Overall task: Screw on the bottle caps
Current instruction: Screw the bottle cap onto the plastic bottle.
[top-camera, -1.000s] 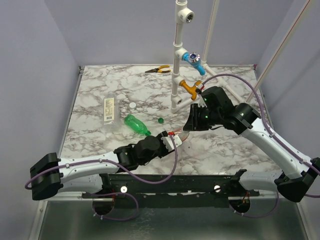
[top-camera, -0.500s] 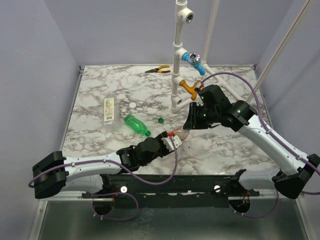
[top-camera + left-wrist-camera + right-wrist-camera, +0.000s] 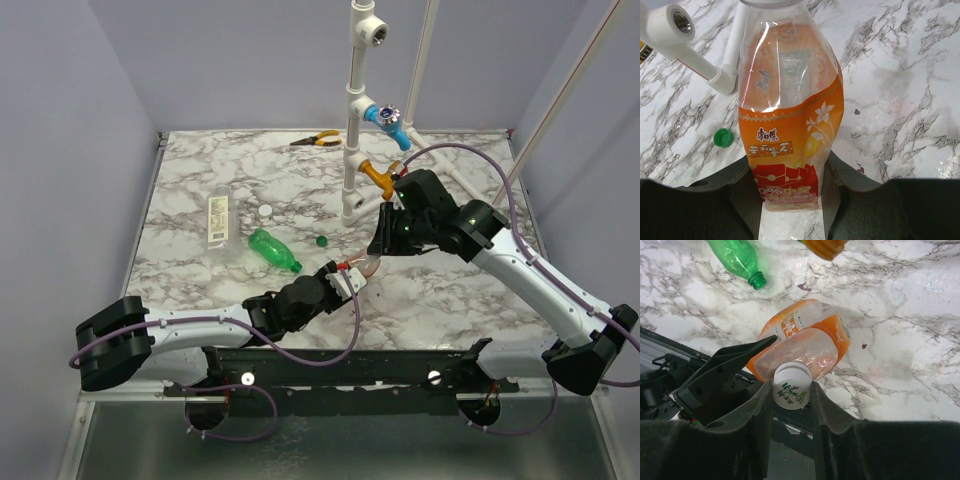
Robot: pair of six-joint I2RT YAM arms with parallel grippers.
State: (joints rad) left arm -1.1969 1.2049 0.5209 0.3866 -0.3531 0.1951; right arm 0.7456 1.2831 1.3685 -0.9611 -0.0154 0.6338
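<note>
Centre frame, the left gripper (image 3: 790,187) clamps the orange bottle (image 3: 790,115) by its base. The right gripper (image 3: 791,392) pinches the white cap (image 3: 792,385) on its neck, seemingly mid-screw. Left of centre, the green bottle (image 3: 272,248) and green cap (image 3: 321,241) lie apart, not yet joined.

**Bottles left of centre, pipe frame behind**

The wide translucent orange plastic bottle (image 3: 362,268) is held above the middle of the marble table (image 3: 460,290), toward the near edge. Its base sits between the left gripper's (image 3: 790,167) fingers. Its white printed screw cap (image 3: 792,389) sits between those of the right gripper (image 3: 792,394).

Left of it lies the slim green plastic bottle (image 3: 273,249), with the small dark green round cap (image 3: 321,240) near its right side. Behind the green bottle lies the small white round cap (image 3: 265,211), and left of that the clear plastic bottle with a pale label (image 3: 218,216).

The white pipe frame (image 3: 355,120) stands mid-back. The yellow-handled pliers (image 3: 316,139) lie left of it, by the far edge.
</note>
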